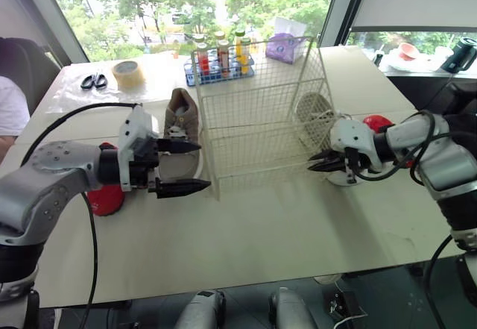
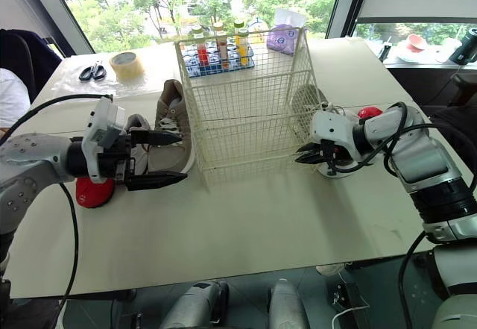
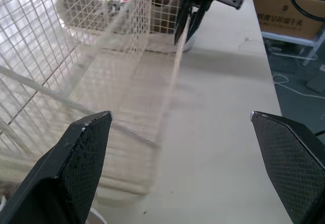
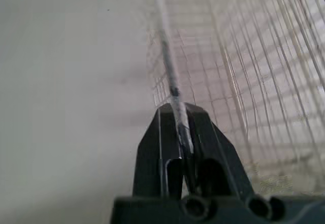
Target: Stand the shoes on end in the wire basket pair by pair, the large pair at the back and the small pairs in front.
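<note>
Left gripper [image 1: 203, 166], from the head: fingers spread wide, empty, just beside the wire basket's [image 1: 261, 113] left front corner, near a tan shoe [image 1: 180, 127] lying on the table [image 1: 298, 232]. Right gripper [image 1: 314, 163] meets the basket's right front corner. Right wrist view: its fingers are pinched onto a basket wire.

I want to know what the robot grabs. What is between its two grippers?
The white wire basket stands between the open left gripper and the right gripper, shut on its wire; both eye views show it.

Wire basket [image 1: 261, 113] on table [image 1: 298, 224], shoe [image 1: 181, 131] at its left (another shoe [image 1: 317, 116] right), bottle rack [image 1: 220, 64] behind
</note>
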